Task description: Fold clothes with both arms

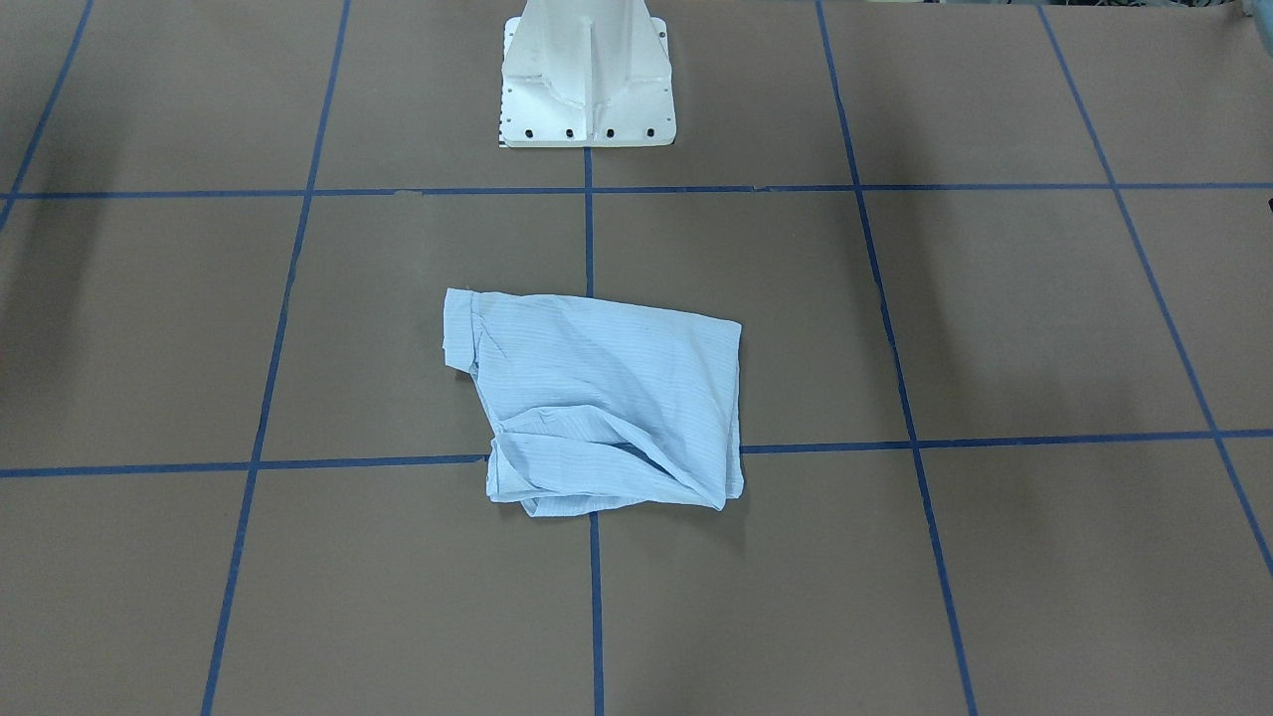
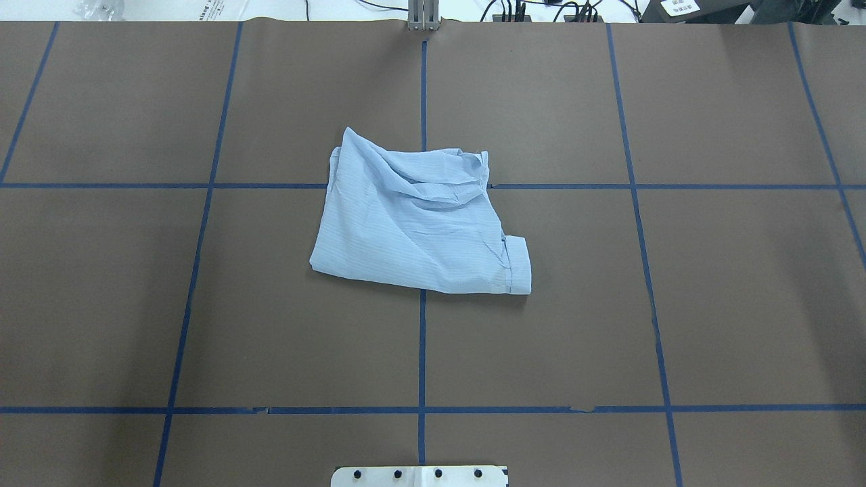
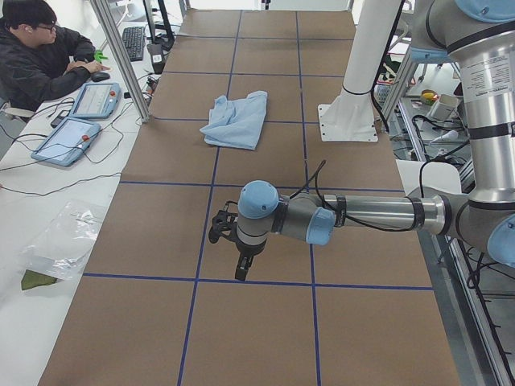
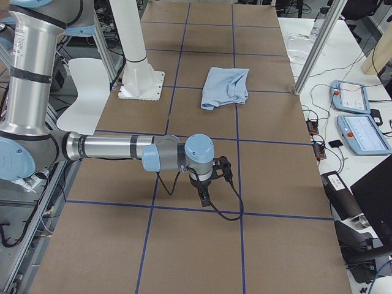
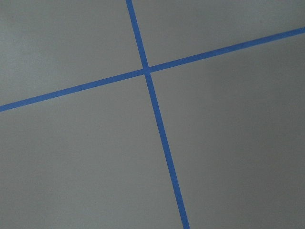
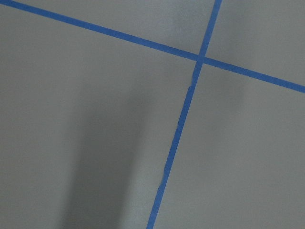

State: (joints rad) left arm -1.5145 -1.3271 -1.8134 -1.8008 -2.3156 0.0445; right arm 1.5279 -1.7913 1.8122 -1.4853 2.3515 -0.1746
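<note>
The left arm (image 3: 362, 213) reaches low over the brown table (image 2: 731, 304), and the right arm (image 4: 116, 147) does likewise at the opposite end. Whether the left gripper (image 3: 241, 270) or the right gripper (image 4: 204, 197) is parted or clenched cannot be told. The shirt (image 2: 419, 223) lies roughly folded at the table's centre, well apart from both. Its far edge is puckered (thin cloth) and a cuff (image 2: 517, 264) juts right, so pinching one layer would likely drag the fold open.
</note>
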